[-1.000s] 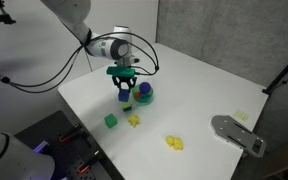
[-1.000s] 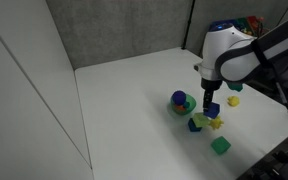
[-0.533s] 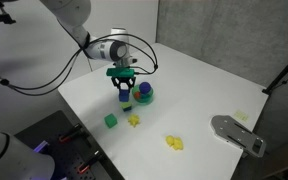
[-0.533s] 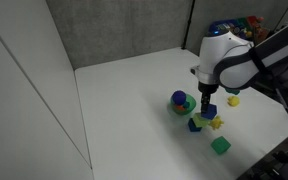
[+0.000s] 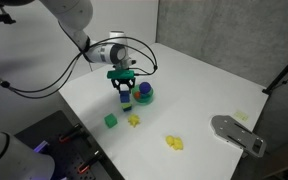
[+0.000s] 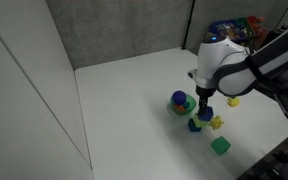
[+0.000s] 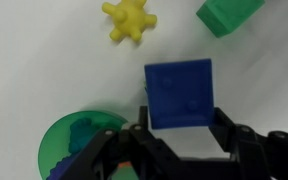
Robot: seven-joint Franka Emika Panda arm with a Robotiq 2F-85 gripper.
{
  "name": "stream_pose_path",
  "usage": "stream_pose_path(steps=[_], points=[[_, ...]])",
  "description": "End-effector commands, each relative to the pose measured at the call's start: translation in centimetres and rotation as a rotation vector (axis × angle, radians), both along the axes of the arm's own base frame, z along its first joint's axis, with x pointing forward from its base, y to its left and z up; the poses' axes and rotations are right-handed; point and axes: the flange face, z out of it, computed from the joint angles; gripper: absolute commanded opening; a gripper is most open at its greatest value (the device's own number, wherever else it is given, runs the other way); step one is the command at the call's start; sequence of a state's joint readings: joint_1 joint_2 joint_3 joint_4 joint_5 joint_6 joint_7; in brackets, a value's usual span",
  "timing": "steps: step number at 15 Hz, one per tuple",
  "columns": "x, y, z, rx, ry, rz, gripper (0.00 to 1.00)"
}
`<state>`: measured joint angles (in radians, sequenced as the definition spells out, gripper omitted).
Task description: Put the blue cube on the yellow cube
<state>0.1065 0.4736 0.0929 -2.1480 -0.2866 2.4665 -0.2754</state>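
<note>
My gripper point(image 7: 182, 118) is opening around the dark blue cube point(image 7: 179, 93), whose top face fills the space between the two black fingers in the wrist view. In both exterior views the gripper point(image 5: 124, 93) point(image 6: 206, 108) hangs low over the white table with the cube point(image 6: 206, 113) in it, next to the round dish. A small pale lime patch just below the gripper point(image 5: 129, 107) seems to be the yellow cube. In the wrist view the blue cube hides it.
A round green-teal dish point(image 7: 64, 148) point(image 5: 144, 95) point(image 6: 182, 102) sits right beside the gripper. A green cube point(image 7: 229, 12) point(image 5: 111, 121) point(image 6: 220, 146) and a yellow spiky piece point(image 7: 130, 18) point(image 5: 134, 121) lie nearby. Another yellow piece point(image 5: 174, 143) and a grey object point(image 5: 239, 134) lie farther off.
The gripper has moved slightly sideways and lower with the blue cube in it. The other objects have not moved.
</note>
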Motion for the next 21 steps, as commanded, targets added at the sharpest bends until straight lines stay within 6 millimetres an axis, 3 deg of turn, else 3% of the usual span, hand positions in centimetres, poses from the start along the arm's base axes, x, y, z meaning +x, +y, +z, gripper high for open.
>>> stream_pose_path(steps=[1, 2, 7, 14, 18, 21], points=[[0.4, 0.2, 0.7, -0.006, -0.034, 0.012, 0.96], [0.4, 0.2, 1.1, -0.002, -0.041, 0.010, 1.00], [1.5, -1.1, 3.2, 0.017, -0.065, -0.041, 1.00], [3.1, -7.1, 8.1, 0.063, -0.112, -0.262, 1.00], [2.0, -10.6, 11.2, 0.056, -0.087, -0.410, 1.00], [0.2, -11.8, 13.9, 0.025, -0.061, -0.488, 1.00]])
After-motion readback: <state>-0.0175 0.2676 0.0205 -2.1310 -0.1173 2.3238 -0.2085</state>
